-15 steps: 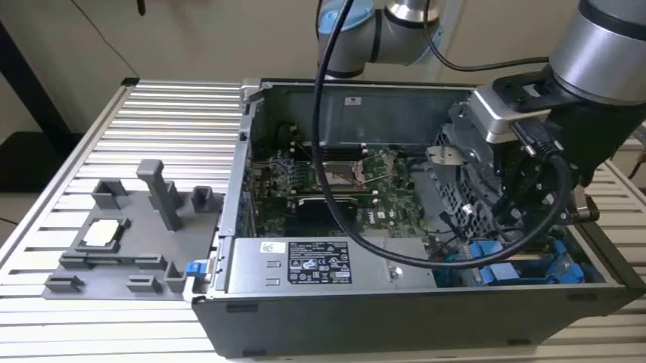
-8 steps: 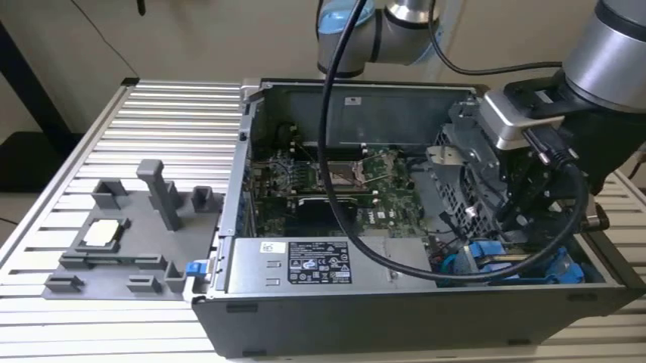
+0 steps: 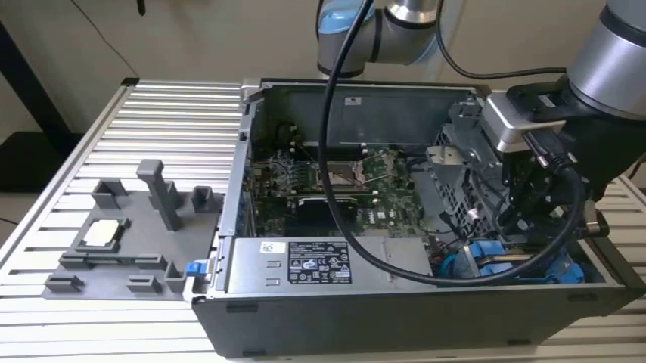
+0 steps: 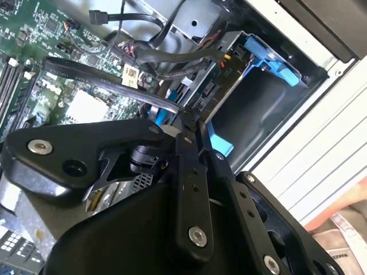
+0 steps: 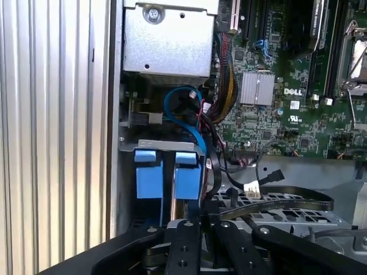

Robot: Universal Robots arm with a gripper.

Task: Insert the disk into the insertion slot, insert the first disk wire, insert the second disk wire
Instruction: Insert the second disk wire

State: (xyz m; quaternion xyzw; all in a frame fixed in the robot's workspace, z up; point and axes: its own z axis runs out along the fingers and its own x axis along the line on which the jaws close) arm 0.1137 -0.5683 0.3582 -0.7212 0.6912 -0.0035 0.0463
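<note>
Disk [image 5: 184, 183], in its bright blue frame, stands on edge in the insertion slot [image 5: 163, 146] at the corner of the open computer case [image 3: 302, 310] nearest the exterior view's lower right; in the first wrist view two blue frame ends sit side by side under the bay's grey metal lip, and I cannot tell for certain which of the two belongs to the task's drive. My pincer [image 5: 200, 220] is down inside that corner of the case, its black linkage bars meeting at the tip just beside the blue frame; the bars lie close together, and the fingertips themselves are nearly closed, most likely pinching something. A flat black cable [image 5: 269, 205] runs away from the tip across the perforated grey cage [image 5: 287, 215], and a blue wire [image 5: 183, 114] loops above the frames toward the motherboard [image 5: 287, 114]. In the second wrist view a blue frame [image 4: 269, 60] shows against the case wall beyond my linkage. Outside the case, a grey fixture tray [image 3: 121, 242] lies on the ribbed tabletop [image 3: 172, 113] toward the exterior view's left edge.
</note>
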